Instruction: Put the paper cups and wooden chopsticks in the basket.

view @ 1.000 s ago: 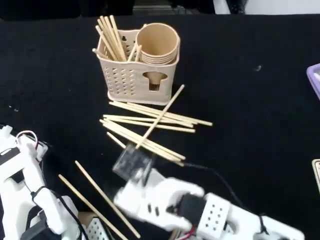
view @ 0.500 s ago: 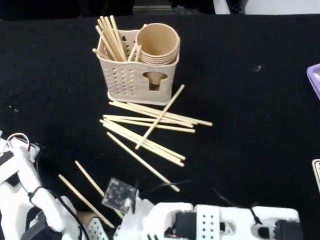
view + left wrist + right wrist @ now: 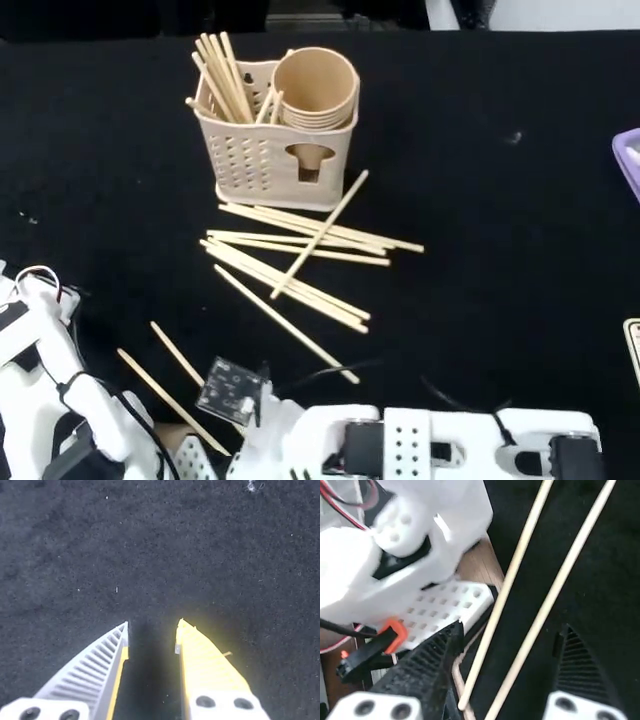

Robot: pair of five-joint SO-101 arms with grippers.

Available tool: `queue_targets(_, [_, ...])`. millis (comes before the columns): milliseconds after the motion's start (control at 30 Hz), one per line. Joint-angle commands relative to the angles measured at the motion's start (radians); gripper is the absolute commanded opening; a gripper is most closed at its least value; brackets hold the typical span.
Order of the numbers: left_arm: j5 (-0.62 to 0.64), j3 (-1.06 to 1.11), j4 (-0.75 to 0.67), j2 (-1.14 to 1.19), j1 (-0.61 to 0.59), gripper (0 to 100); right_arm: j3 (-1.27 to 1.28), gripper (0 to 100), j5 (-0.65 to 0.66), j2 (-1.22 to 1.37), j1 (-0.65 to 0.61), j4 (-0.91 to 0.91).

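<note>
The beige basket stands at the back of the black table, with stacked paper cups and several wooden chopsticks in it. More loose chopsticks lie crossed in front of it. Two separate chopsticks lie near the front left. My right gripper hangs open over these two chopsticks, which run between its black fingers without touching them. My right arm lies along the front edge. My left gripper is open above bare black cloth, holding nothing; its arm is at the front left corner.
The left arm's white body is close beside my right gripper. A purple object and a tan one sit at the right edge. Black cloth stretches right of the basket.
My right arm drew back from the chopstick pile toward the front edge and swung left over the two separate chopsticks. A long chopstick it had covered now shows. The left arm barely shifted.
</note>
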Motion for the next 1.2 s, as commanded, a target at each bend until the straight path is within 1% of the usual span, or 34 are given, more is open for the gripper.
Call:
queue_targets(0, [0.008, -0.064, -0.012, -0.011, -0.013, 16, -0.143, 29.6, -0.023, 0.147, 0.015, 0.002])
queue_targets(133, [0.008, -0.062, -0.012, -0.011, -0.018, 16, -0.234, 29.7, -0.035, 0.349, 0.015, -0.003])
queue_targets(233, [0.008, -0.067, -0.012, -0.011, -0.054, 16, -0.3, 29.7, -0.089, 0.472, 0.015, -0.003])
queue_targets(333, [0.009, -0.071, -0.017, -0.011, -0.107, 16, -0.346, 29.7, -0.098, 0.581, 0.015, -0.003])
queue_targets(400, [0.011, -0.082, -0.011, -0.011, -0.136, 16, -0.367, 29.7, -0.1, 0.638, 0.015, -0.003])
queue_targets(500, [0.057, -0.085, -0.011, -0.011, -0.168, 16, -0.403, 29.7, -0.1, 0.7, 0.018, -0.003])
queue_targets(633, [0.072, -0.088, -0.011, -0.011, -0.189, 16, -0.449, 29.7, -0.1, 0.766, 0.025, -0.003])
queue_targets(733, [0.072, -0.088, -0.011, -0.011, -0.193, 16, -0.483, 29.4, -0.097, 0.823, 0.064, -0.003])
queue_targets(867, [0.072, -0.087, -0.011, -0.011, -0.193, 16, -0.527, 29.1, -0.092, 0.895, 0.147, 0.021])
queue_targets(933, [0.072, -0.085, -0.011, -0.011, -0.193, 16, -0.545, 25.4, -0.089, 0.912, 0.183, 0.044])
queue_targets(1033, [0.072, -0.085, -0.011, -0.011, -0.193, 16, -0.553, 15.9, -0.078, 0.917, 0.23, 0.048])
queue_targets(1167, [0.072, -0.085, -0.011, -0.011, -0.191, 16, -0.556, 6.0, 0.031, 0.914, 0.278, 0.048])
